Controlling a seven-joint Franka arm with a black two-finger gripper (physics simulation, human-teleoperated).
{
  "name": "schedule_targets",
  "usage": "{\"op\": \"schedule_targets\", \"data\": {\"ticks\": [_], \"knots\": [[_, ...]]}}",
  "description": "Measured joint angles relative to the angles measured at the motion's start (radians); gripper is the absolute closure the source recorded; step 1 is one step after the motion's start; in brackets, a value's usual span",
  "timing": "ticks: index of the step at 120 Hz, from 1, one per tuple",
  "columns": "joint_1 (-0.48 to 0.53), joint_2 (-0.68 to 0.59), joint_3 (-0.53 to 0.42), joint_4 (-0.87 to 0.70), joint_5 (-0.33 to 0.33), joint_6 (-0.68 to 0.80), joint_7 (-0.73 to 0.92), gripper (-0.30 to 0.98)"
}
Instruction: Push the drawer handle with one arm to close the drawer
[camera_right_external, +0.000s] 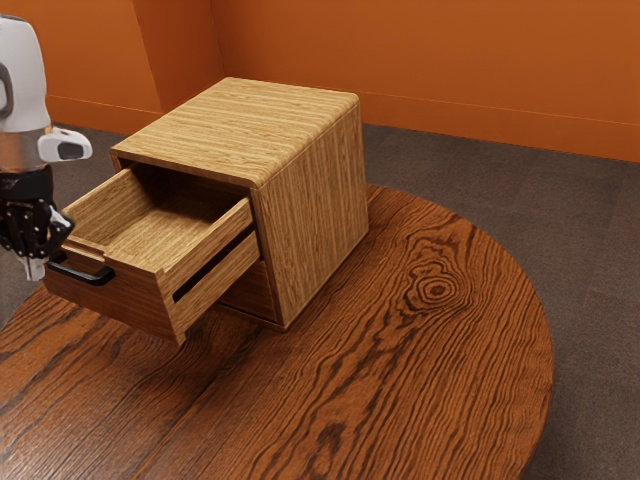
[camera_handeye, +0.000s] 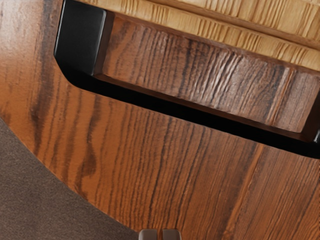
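Cabinet, exterior view: box-shaped light striped-wood cabinet with rounded top edge (camera_right_external: 240, 125), standing on the round reddish-brown wooden table with bold dark grain (camera_right_external: 430, 400).
Drawer: light-wood drawer with a browner front panel (camera_right_external: 130, 302), pulled well out of the cabinet's upper bay. Interior visible from where I stand, dark slot along its side.
Lower bay: wooden panel (camera_right_external: 250, 290) set in under the drawer.
Handle: black bar handle (camera_right_external: 82, 274) with bent ends, on the drawer front, toward the exterior view's left.
Arm: white-and-grey robot arm (camera_right_external: 22, 80), at the exterior view's left edge. Dark oval patch on the pale part by the wrist; too small to tell if it bears a mark.
Gripper: black two-finger gripper with pale tips (camera_right_external: 36, 268), pointing down just outside the drawer front, near one end of the handle. Contact: can't tell from this side.
Room: orange wall (camera_right_external: 450, 70), dark grey floor (camera_right_external: 590, 260).
Handle, wrist view: bar runs slantwise across, both bends at the drawer side, brown wood visible through its opening. Light drawer rim beyond.
Fingertips, wrist view: gripper (camera_handeye: 160, 234) closed down to a thin gap, holding nothing; tips apart from the bar, on its outer side.
Table edge: curved, grey floor past it.
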Motion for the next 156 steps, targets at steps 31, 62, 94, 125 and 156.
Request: {"op": "schedule_targets", "data": {"ticks": [31, 62, 94, 125, 156], "knots": [[0.004, -0.005, 0.006, -0.068, 0.013, 0.091, -0.014, 0.79], [-0.002, -0.002, 0.007, -0.099, 0.091, 0.261, -0.022, 0.79], [-0.019, 0.004, 0.005, -0.116, 0.117, 0.394, -0.028, 0.79], [-0.047, 0.012, 0.004, -0.119, 0.128, 0.478, -0.031, 0.79], [-0.056, 0.05, 0.008, -0.122, 0.139, 0.534, -0.033, 0.78]]}}
